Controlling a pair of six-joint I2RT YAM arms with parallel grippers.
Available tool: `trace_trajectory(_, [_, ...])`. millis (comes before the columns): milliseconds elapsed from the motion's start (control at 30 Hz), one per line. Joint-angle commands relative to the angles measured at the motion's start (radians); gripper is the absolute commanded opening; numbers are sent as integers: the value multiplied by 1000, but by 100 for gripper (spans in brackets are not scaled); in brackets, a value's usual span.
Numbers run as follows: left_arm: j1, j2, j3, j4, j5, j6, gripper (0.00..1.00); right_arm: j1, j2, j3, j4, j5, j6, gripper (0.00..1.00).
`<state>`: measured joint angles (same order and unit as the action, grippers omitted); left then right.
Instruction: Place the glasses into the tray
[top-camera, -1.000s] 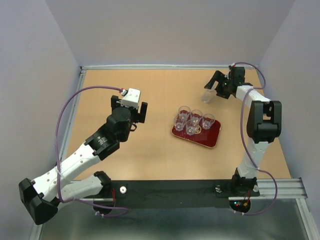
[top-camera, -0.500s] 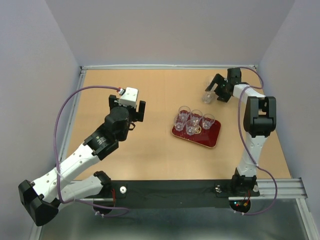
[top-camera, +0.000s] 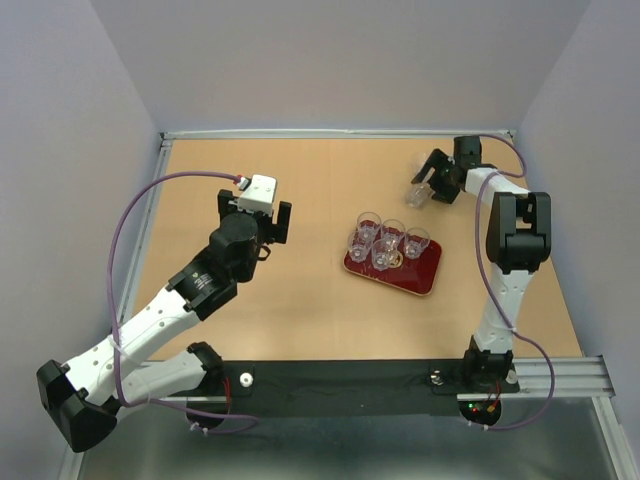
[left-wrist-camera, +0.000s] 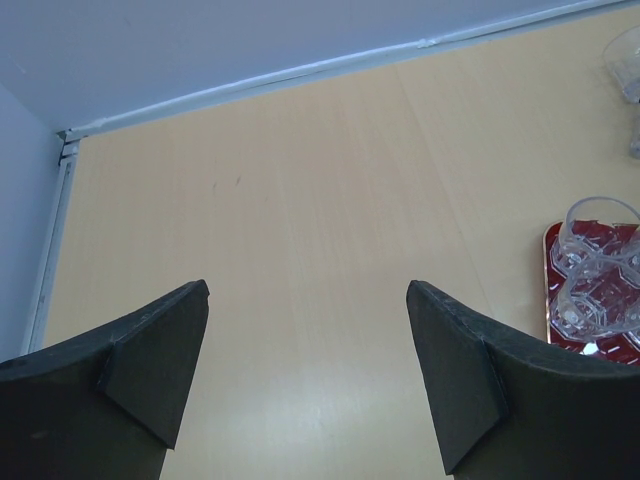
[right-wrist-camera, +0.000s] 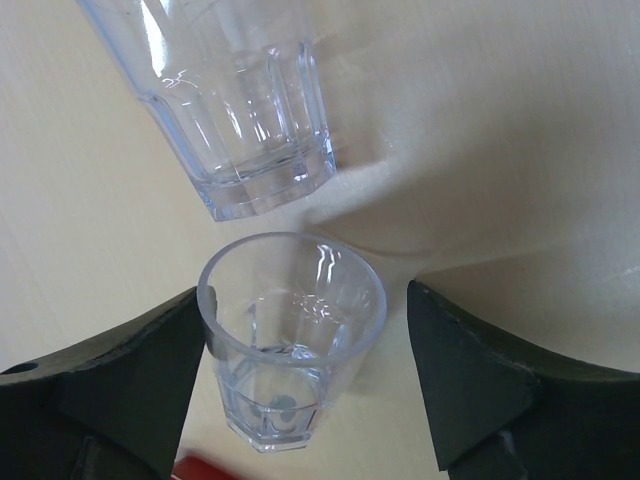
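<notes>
The dark red tray (top-camera: 420, 277) lies right of the table's middle and holds several clear glasses (top-camera: 383, 243). Two more glasses stand on the table at the far right (top-camera: 419, 192). My right gripper (top-camera: 429, 182) is over them, open. In the right wrist view its jaws (right-wrist-camera: 306, 292) straddle one upright glass (right-wrist-camera: 288, 360). The left finger is at the glass's rim and the right finger is apart from it. The second glass (right-wrist-camera: 235, 110) stands just beyond. My left gripper (top-camera: 257, 214) is open and empty over bare table left of the tray, as the left wrist view (left-wrist-camera: 307, 287) shows.
The tray's edge (left-wrist-camera: 549, 290) with two glasses (left-wrist-camera: 592, 262) shows at the right of the left wrist view. A red corner of the tray (right-wrist-camera: 205, 468) shows at the bottom of the right wrist view. A metal rail (top-camera: 330, 132) and walls bound the table's far side.
My right gripper has moved slightly left and lower onto the two far glasses. My left arm has shifted very slightly.
</notes>
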<state>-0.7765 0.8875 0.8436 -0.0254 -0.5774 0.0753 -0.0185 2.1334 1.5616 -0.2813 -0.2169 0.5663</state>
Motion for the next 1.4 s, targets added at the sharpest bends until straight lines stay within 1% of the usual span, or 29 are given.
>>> trace_trajectory(0, [10, -13, -8, 53, -6, 8, 92, 6, -23, -17, -7, 14, 0, 79])
trace_trajectory(33, [11, -15, -8, 53, -6, 9, 92, 6, -26, -20, -7, 19, -2, 79])
trace_trajectory(100, [11, -16, -9, 51, -6, 9, 92, 6, -36, -26, -6, 25, -5, 72])
trace_trajectory(167, [11, -18, -9, 53, -7, 9, 92, 6, -47, -34, -6, 34, -8, 71])
trace_trajectory(200, [11, -18, -9, 53, -7, 9, 92, 6, -59, -37, -6, 37, -8, 68])
trace_trajectory(333, [11, -25, -9, 53, -7, 9, 92, 5, -117, -73, 8, 42, -16, 68])
trace_trajectory(367, [11, -28, -9, 53, -7, 9, 92, 3, -130, -83, 16, 44, -19, 65])
trace_trajectory(467, [11, -28, -11, 53, -6, 7, 92, -6, -205, -136, 50, 40, -19, 65])
trace_trajectory(500, [11, -33, -12, 53, -6, 9, 92, -12, -223, -150, 62, 40, -20, 62])
trace_trajectory(667, [11, -36, -12, 53, -1, 7, 92, -37, -349, -218, 128, 56, -37, 61])
trace_trajectory(700, [11, -39, -14, 53, -1, 7, 92, -38, -368, -236, 132, 60, -49, 57])
trace_trajectory(867, [11, -47, -15, 53, -4, 7, 92, -41, -472, -299, 177, 99, -94, 57])
trace_trajectory(967, [11, -48, -15, 53, -6, 6, 92, -43, -552, -350, 200, 119, -153, 57])
trace_trajectory(1000, [11, -50, -15, 53, -4, 7, 92, -43, -597, -363, 209, 117, -199, 53])
trace_trajectory(1067, [11, -50, -15, 53, -2, 6, 92, -43, -648, -417, 231, 113, -236, 53])
trace_trajectory(1167, [11, -51, -15, 55, 2, 6, 92, -43, -762, -498, 255, 64, -343, 53])
trace_trajectory(1200, [11, -50, -15, 55, 2, 6, 92, -43, -789, -515, 257, 47, -344, 53])
trace_trajectory(1267, [11, -48, -15, 55, 4, 6, 92, -43, -869, -549, 255, 11, -408, 53])
trace_trajectory(1367, [11, -47, -15, 55, 2, 7, 92, -43, -931, -595, 225, -64, -462, 52])
